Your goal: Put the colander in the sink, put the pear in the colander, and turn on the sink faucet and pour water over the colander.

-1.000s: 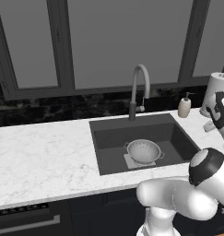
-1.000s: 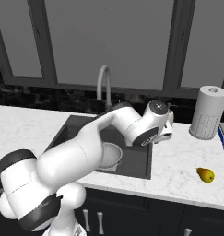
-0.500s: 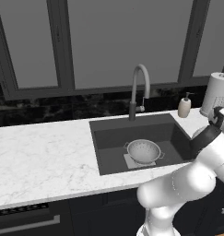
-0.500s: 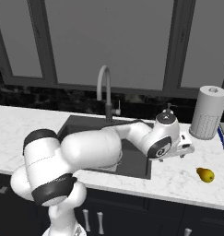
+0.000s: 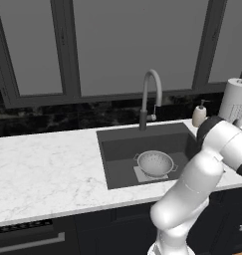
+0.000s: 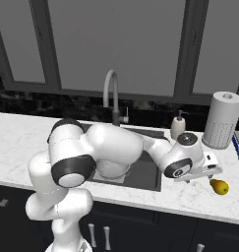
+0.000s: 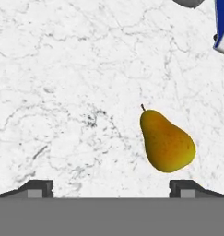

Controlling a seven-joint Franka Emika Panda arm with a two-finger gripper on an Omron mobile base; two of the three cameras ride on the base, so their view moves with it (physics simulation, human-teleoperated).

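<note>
On the marble counter right of the sink (image 5: 117, 144), the pear (image 7: 167, 142) lies just ahead of the gripper (image 7: 111, 186), whose spread fingertips (image 7: 37, 188) are cut off low. Farther back, the colander (image 5: 155, 163) sits in the basin, and the arm hides part of it in the right base view.

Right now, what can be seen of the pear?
The pear is a small yellow-orange fruit with fine speckles and a short dark stem. It lies on its side on the white marbled counter, right of the sink, just beyond the gripper. Nothing but the counter touches it; the gripper's open fingertips sit short of it.
</note>
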